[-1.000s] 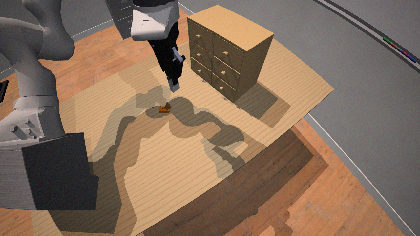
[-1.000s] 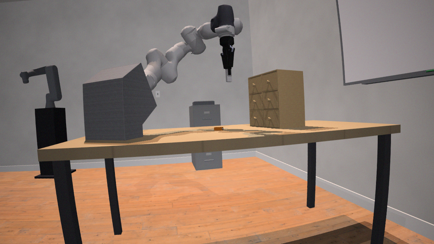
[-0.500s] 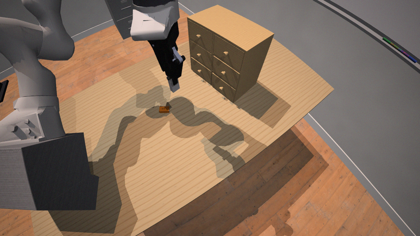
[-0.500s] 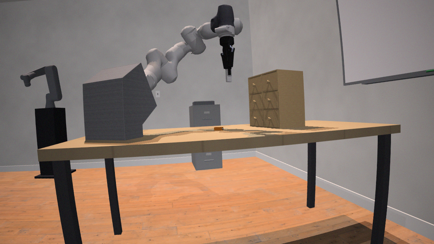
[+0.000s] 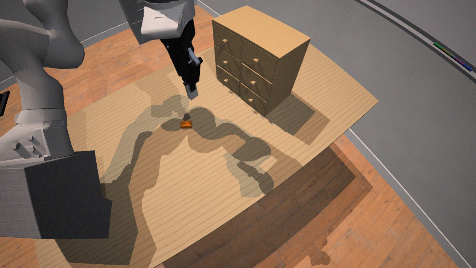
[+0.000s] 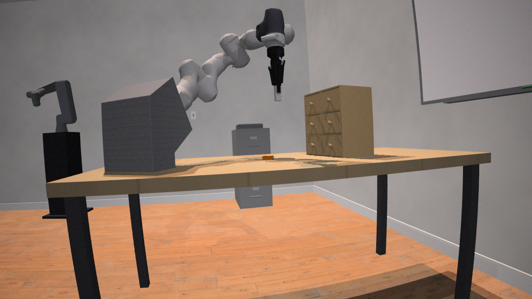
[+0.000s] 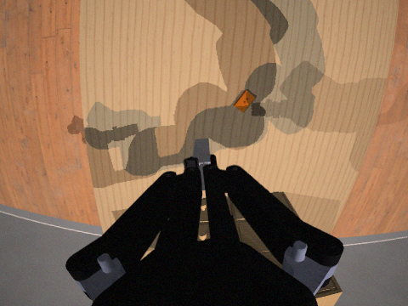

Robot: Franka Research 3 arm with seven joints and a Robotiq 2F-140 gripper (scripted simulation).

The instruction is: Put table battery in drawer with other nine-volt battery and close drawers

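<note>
The nine-volt battery, a small orange rectangular block (image 5: 186, 124) (image 6: 267, 157) (image 7: 245, 100), lies flat on the table, well apart from the chest. In the top view its long axis runs nearly straight across the picture, and its small terminals point to the right; in the wrist view that axis slants from lower left to upper right. The black two-fingered gripper (image 5: 191, 92) (image 6: 277, 93) (image 7: 202, 150) hangs above the table, pointing down, its grey-tipped fingers clenched together with nothing between them. The jointed, smooth pale-grey arm (image 5: 39, 83) (image 6: 234, 50) carries it, rising from a dark grey, finely brushed angular block (image 5: 66, 196) (image 6: 126, 137).

The boxy chest of light, fine-grained wood (image 5: 263, 29) (image 6: 357, 121) stands upright, with six drawers in two columns of three, each with a small round knob. All the drawer fronts look pushed in.

The pale wooden tabletop (image 5: 186, 193) (image 6: 427, 158) (image 7: 140, 51) shows striped grain under overlapping shadows and stands on dark square legs. Around it are an orange plank floor (image 5: 359, 239) (image 6: 223, 252) (image 7: 38, 127), plain grey walls and a grey filing cabinet (image 6: 252, 141).
</note>
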